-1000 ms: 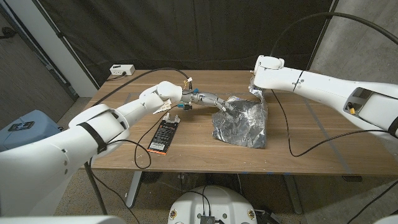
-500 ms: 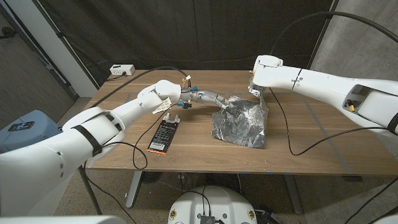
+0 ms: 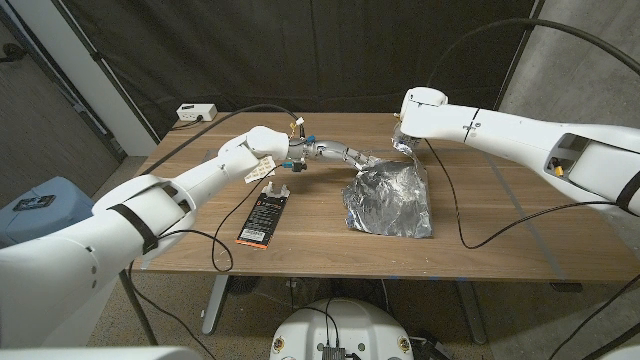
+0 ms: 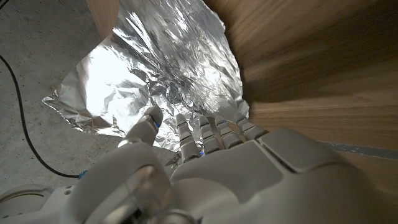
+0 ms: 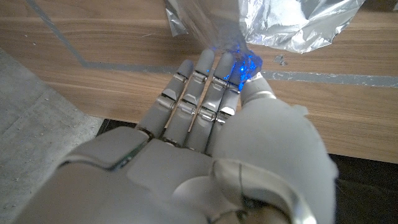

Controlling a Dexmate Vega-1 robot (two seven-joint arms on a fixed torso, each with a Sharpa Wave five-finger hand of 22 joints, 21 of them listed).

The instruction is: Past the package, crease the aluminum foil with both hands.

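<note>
Nearest you, left of centre in the head view, the flat black rectangular package with orange print lies on the wooden desk, a dark cable looping past it on the left. Beyond it, at the middle of the frame, the crumpled silver sheet of aluminum foil sits on the desk, its far edge lifted. Your left hand reaches in from the left to the foil's upper-left edge; in the left wrist view the fingers lie against the foil's near rim with the thumb beside them, so it looks pinched there, though the contact itself is partly hidden. Your right hand comes down at the foil's far corner, just right of centre in the upper half; the right wrist view shows its fingertips closed on a bunched strip of foil. Farthest back, at upper left, a white power strip rests on the desk's far corner.
</note>
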